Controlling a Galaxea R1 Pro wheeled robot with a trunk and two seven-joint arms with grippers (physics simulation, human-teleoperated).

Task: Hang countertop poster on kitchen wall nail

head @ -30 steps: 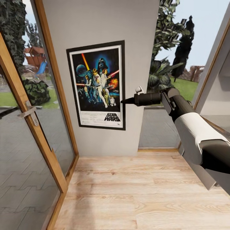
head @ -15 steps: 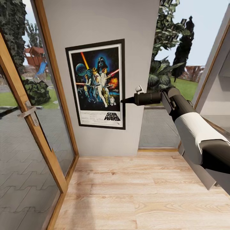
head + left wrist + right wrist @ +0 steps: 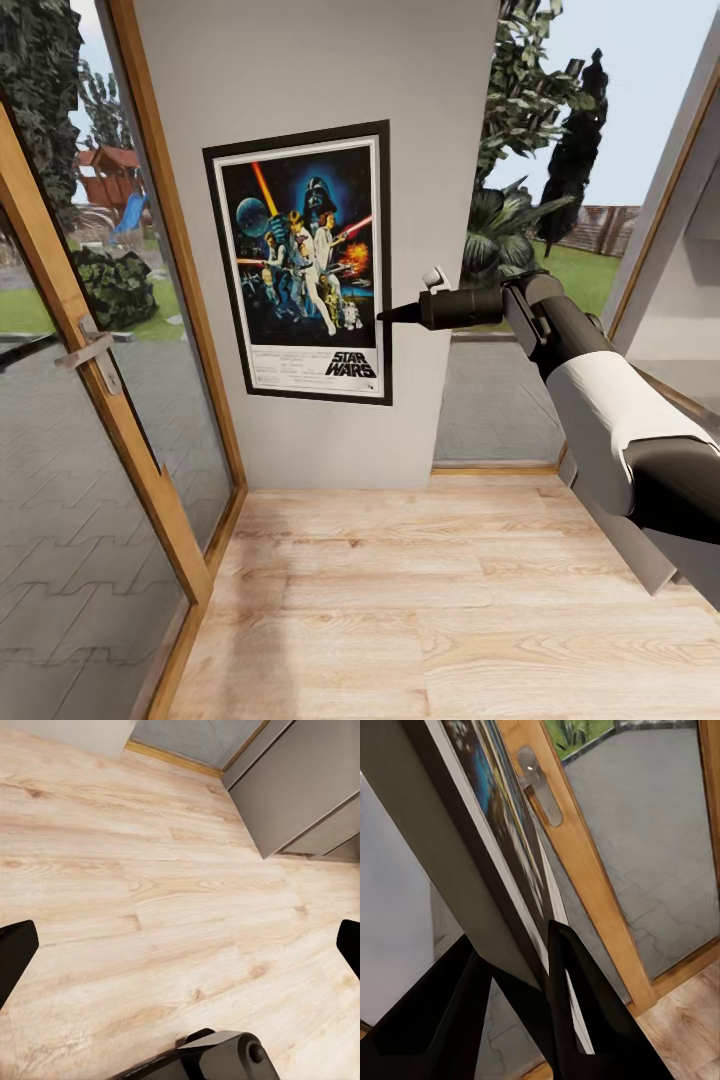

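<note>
One edge only of the poster [image 3: 305,265] is pinched by the right hand [image 3: 386,317], closed on its frame against the grey wall [image 3: 300,70]. If released before a nail catches, it may drop to the floor [image 3: 420,600].

Home interior: wood-plank floor [image 3: 450,600], timber-framed glass door [image 3: 90,400], garden beyond.

1 poster [image 3: 303,265], 1 door handle [image 3: 90,352], 1 right gripper [image 3: 385,317], 2 left fingertips [image 3: 13,952].
</note>
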